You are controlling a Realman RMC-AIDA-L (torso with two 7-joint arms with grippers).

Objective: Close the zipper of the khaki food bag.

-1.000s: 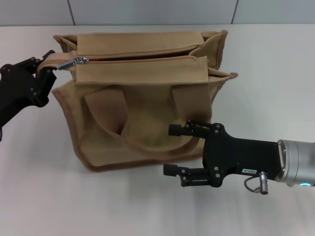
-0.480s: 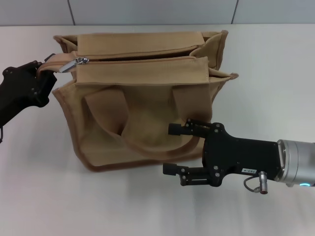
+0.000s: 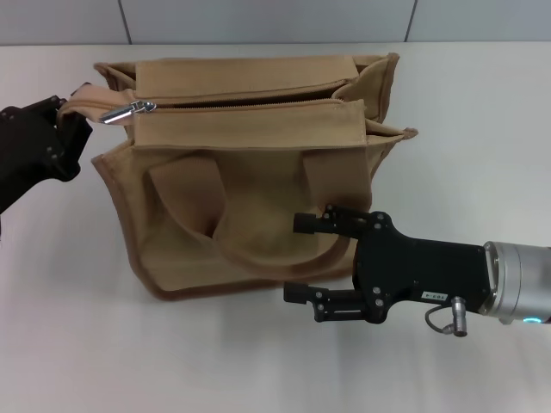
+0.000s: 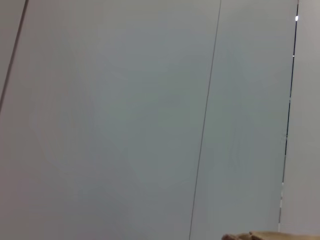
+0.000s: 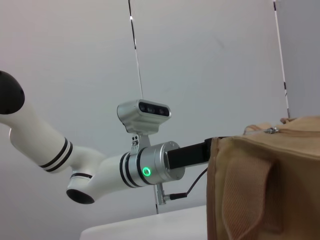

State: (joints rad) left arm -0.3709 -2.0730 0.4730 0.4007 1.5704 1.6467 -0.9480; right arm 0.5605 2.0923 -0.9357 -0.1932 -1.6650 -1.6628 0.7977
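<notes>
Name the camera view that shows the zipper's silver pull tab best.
The head view: the small shiny silver metal pull tab lies in full view at the tan canvas bag's left end. The right wrist view shows only a glint of it at the top edge; the left wrist view shows none.

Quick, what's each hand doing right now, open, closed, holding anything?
Left hand: closed on the end of the khaki food bag, beside the zipper pull.
Right hand: open, empty, in front of the bag.

white tabletop [image 3: 482, 112] underneath; grey panelled wall [image 3: 258, 19] behind, dark vertical seams
</notes>
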